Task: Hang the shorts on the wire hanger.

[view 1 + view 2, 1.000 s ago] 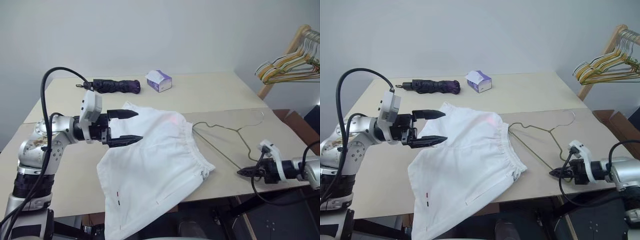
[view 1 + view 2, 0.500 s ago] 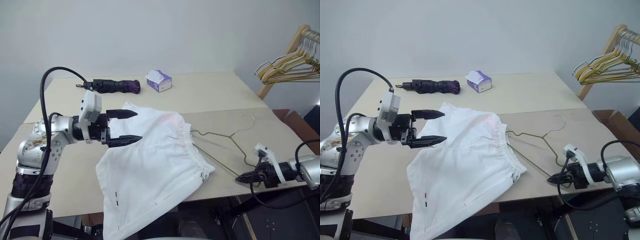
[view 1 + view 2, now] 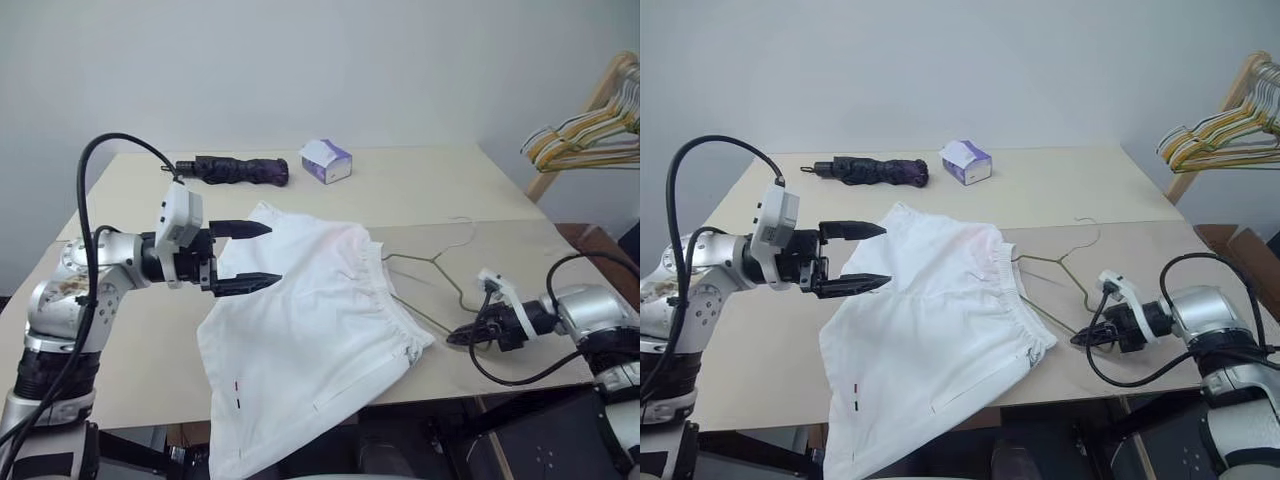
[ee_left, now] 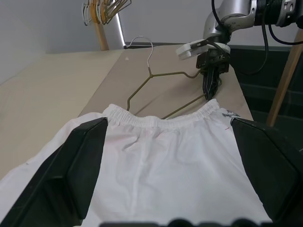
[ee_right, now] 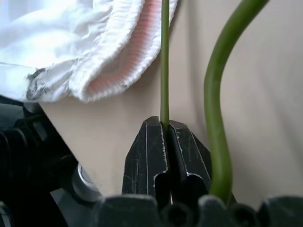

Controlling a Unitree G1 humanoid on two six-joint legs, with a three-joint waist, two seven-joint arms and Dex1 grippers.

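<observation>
- Left gripper (image 3: 250,257): fingers spread wide, empty, held above the left part of the shorts (image 3: 310,330).
- Shorts: spread on the table (image 3: 130,330); hem hangs over the near edge, waistband faces right.
- Hanger (image 3: 425,275): lies on the table just right of the waistband, one end inside it, hook pointing away.
- Right gripper (image 3: 452,339): clamped on the hanger's wire at the near right edge.
</observation>
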